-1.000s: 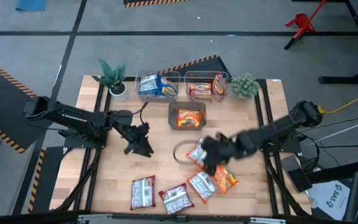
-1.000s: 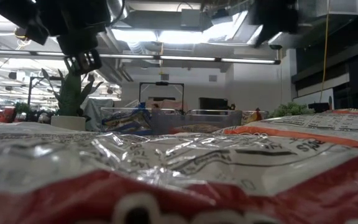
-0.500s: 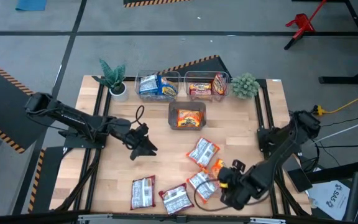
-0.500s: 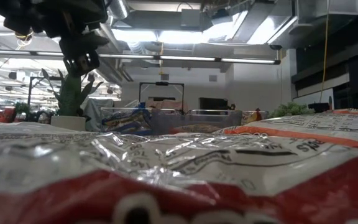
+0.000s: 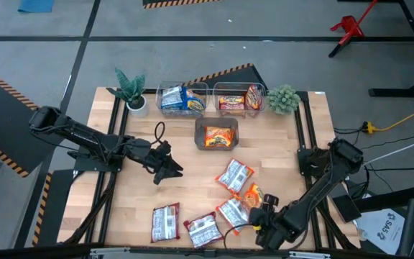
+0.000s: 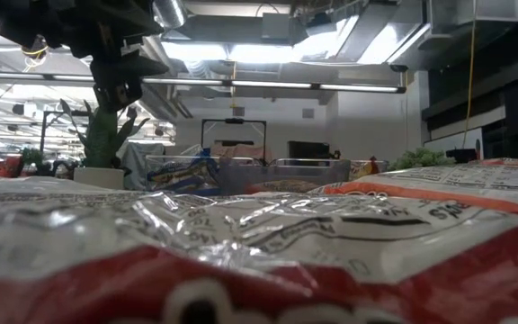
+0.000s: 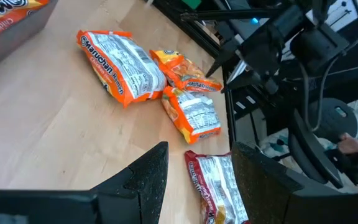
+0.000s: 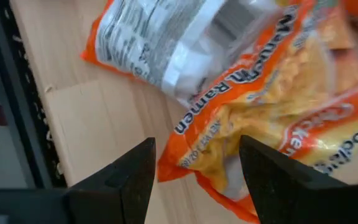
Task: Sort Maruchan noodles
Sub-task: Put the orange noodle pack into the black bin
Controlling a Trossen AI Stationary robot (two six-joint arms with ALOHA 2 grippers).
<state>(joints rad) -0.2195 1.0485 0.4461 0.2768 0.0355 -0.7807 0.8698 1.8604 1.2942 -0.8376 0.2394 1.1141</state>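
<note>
Five Maruchan packets lie flat on the near half of the table: an orange-white one (image 5: pixel 234 175), an orange one (image 5: pixel 252 194), another orange-white one (image 5: pixel 232 212), a red-white one (image 5: pixel 203 229) and a brownish-white one (image 5: pixel 165 221). My right gripper (image 5: pixel 263 213) is open at the near edge, just over the orange packet (image 8: pixel 260 118), and I see no contact. My left gripper (image 5: pixel 165 164) hangs open above bare wood left of centre; it also shows in its wrist view (image 7: pixel 197 180) and the low view (image 6: pixel 120 85).
Three bins stand at the far side: one with blue packets (image 5: pixel 182 98), one with red packets (image 5: pixel 239 98), and one with an orange packet (image 5: pixel 216 135) nearer the centre. Potted plants (image 5: pixel 130 90) (image 5: pixel 283 98) flank them. Bare wood lies between the left gripper and the packets.
My right arm has swung from the table's centre, above the orange-white packet, toward the near edge and now points at the orange packet from the near right. The left gripper has edged slightly toward the right.
</note>
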